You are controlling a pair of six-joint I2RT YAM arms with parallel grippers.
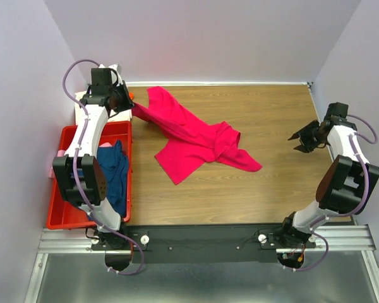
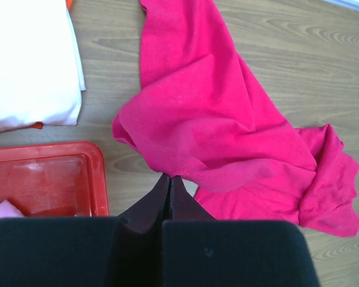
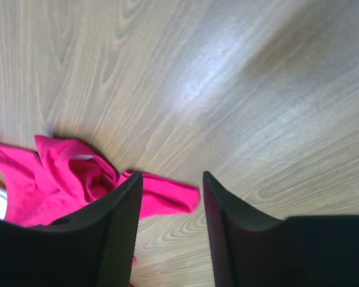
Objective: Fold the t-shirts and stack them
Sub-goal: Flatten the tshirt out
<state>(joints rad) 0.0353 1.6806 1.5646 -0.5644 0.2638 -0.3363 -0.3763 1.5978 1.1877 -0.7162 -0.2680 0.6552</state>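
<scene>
My left pincer [image 2: 171,178] pinches the magenta t-shirt [image 1: 189,136] by its edge; my right pincer [image 3: 172,175] hangs wide above the table [image 1: 271,189].

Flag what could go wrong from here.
1. The left gripper pinches only a thin edge of the magenta shirt, which may slip out under tension.
2. The right gripper is open and off the cloth, so a one-handed pull may drag the bunched shirt rather than spread it.
3. The pinch sits near the white shirt and red bin; a sweep could disturb them.
</scene>
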